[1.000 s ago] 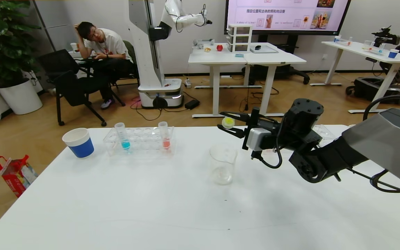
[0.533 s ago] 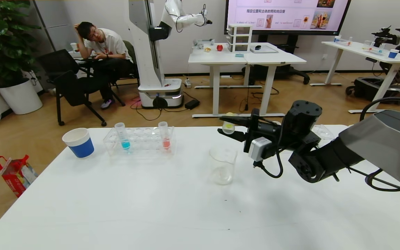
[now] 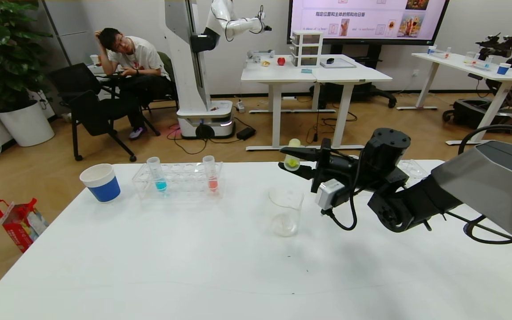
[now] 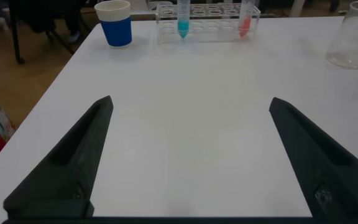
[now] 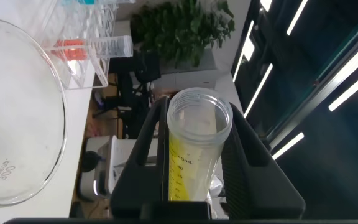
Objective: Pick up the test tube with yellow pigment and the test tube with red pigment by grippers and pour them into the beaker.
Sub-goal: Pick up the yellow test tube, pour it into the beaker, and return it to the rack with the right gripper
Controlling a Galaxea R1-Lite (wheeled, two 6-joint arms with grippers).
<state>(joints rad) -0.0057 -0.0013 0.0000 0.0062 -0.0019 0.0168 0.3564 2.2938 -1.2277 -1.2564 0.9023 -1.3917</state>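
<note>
My right gripper (image 3: 285, 158) is shut on the test tube with yellow pigment (image 3: 292, 155) and holds it in the air just behind and above the beaker (image 3: 285, 211). The tube is tipped over, its open mouth towards me and slightly down, with yellow liquid in it. In the right wrist view the tube (image 5: 194, 143) sits between the two black fingers, its open mouth showing, with the beaker (image 5: 23, 155) beside it. The test tube with red pigment (image 3: 211, 175) stands in the clear rack (image 3: 178, 186). My left gripper (image 4: 190, 102) is open and empty, low over the table.
A tube with blue liquid (image 3: 158, 175) stands in the same rack. A blue-and-white paper cup (image 3: 100, 182) stands left of the rack. A second clear rack (image 3: 411, 169) lies behind my right arm. The table's far edge runs just behind the racks.
My right wrist has rolled, and the yellow tube has turned from end-on towards me to tipped with its mouth slightly down, staying above the beaker. The beaker and rack have not moved.
</note>
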